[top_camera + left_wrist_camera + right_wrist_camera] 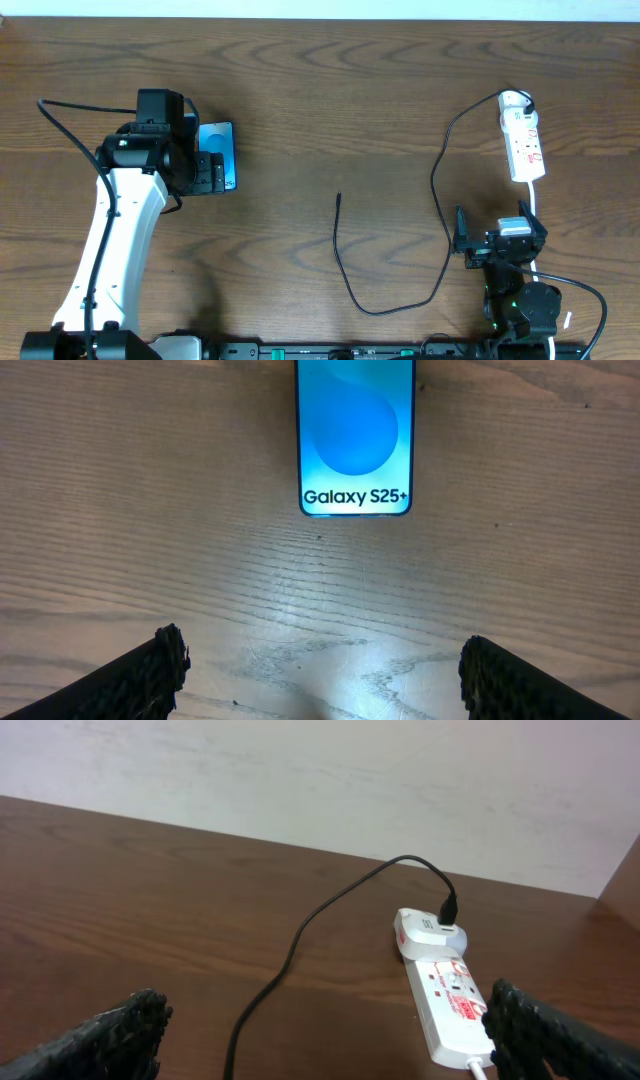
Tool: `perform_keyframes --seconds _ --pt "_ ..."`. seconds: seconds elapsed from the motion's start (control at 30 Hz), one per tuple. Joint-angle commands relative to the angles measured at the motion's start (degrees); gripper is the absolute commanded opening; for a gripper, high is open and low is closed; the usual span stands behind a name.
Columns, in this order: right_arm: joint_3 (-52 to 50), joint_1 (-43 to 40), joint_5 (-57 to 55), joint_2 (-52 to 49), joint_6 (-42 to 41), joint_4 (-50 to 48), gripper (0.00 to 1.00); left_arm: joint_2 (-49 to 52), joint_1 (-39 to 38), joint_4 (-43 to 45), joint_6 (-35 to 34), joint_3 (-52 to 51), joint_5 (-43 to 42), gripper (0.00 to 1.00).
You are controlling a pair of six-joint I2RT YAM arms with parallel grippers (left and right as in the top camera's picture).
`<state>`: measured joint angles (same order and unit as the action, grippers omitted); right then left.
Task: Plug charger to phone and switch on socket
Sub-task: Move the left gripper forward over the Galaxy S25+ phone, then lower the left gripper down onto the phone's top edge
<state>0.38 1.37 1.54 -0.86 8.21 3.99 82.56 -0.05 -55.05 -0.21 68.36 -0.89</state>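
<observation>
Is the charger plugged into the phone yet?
No, unplugged. The charger tip lies loose on the table, well apart from the phone, whose near edge shows no cable.

"Galaxy S25+" in dark letters on the lit blue screen of the phone [354, 435], red marks on the power strip [453, 1003] too small to read

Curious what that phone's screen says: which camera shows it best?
The left wrist view: the phone lies close, text readable. Overhead it is small, partly hidden by the left arm. Right wrist view lacks it.
</observation>
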Motion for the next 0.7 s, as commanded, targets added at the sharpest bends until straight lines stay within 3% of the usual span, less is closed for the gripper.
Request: perform_keyframes --seconds 0.0,0.43,0.5,0.67 --pt "-0.1 -0.2 0.1 0.2 0.6 0.2 0.99 0.2 0.3 0.1 -0.3 1.7 0.9 0.89" --pt "-0.1 -0.2 0.1 0.2 0.6 0.2 0.99 0.2 0.3 1.6 -0.3 1.7 0.9 0.89" --pt "-0.1 -0.2 0.1 0.2 0.6 0.2 0.99 0.2 0.3 1.6 -0.3 1.7 0.9 0.98" --pt "-0.1 -0.2 0.1 0.2 0.6 0.2 0.99 0.2 0.3 2.9 -0.3 1.7 0.9 0.98"
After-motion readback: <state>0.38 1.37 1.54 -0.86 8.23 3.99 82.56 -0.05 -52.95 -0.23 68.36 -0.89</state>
